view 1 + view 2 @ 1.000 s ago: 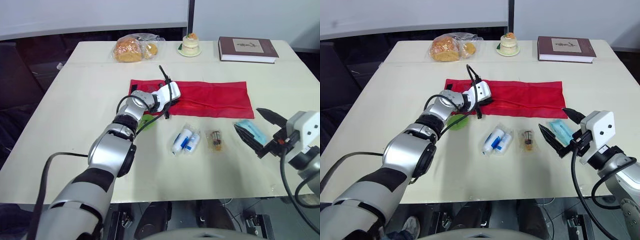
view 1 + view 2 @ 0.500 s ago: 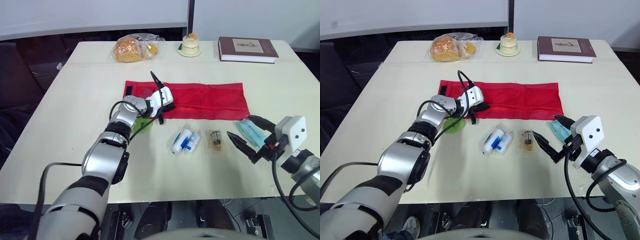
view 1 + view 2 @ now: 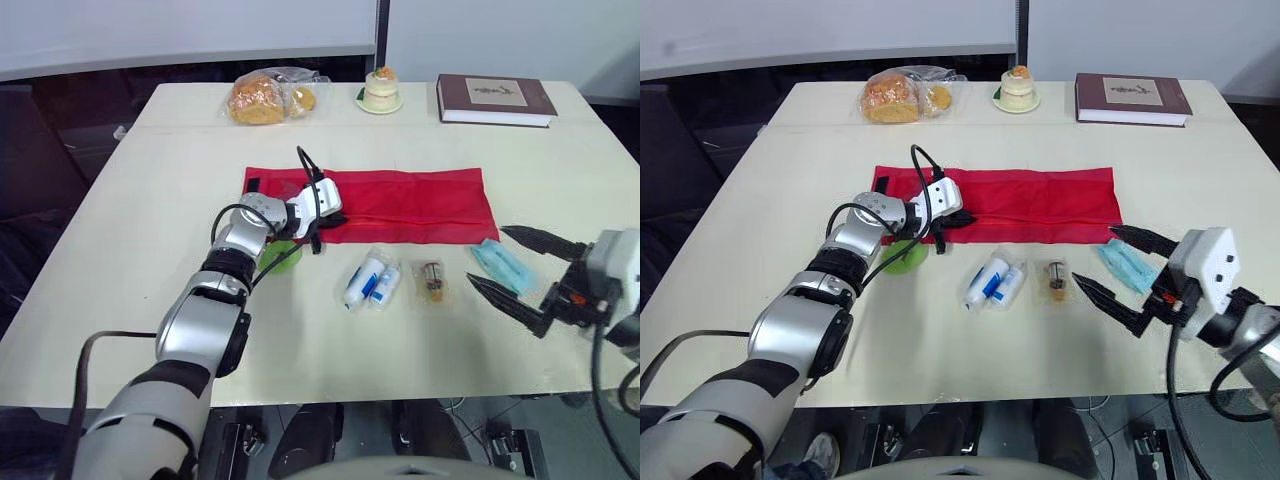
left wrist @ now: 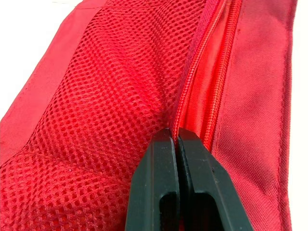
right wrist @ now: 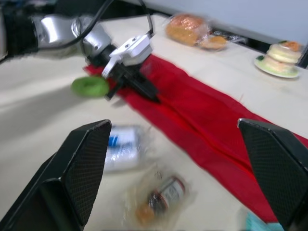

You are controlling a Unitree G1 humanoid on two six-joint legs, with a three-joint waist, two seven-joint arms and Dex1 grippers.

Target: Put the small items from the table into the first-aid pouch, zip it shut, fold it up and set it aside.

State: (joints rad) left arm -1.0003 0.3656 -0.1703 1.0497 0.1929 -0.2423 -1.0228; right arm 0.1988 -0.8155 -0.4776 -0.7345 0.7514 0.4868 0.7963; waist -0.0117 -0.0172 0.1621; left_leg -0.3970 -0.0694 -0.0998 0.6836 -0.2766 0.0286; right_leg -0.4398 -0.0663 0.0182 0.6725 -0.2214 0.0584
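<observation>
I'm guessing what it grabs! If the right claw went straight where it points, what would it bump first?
Probably the little bottle packet, just ahead of the right claw. If it rides high, the red pouch instead; height is unclear.

Left arm (image 3: 215, 300) extended forward, elbow bent, left tool (image 4: 174, 132) with its two black fingers pressed tight together, right arm (image 3: 1245, 325) low at the right, right tool (image 3: 487, 255) spread wide, fingers pointing leftward.
</observation>
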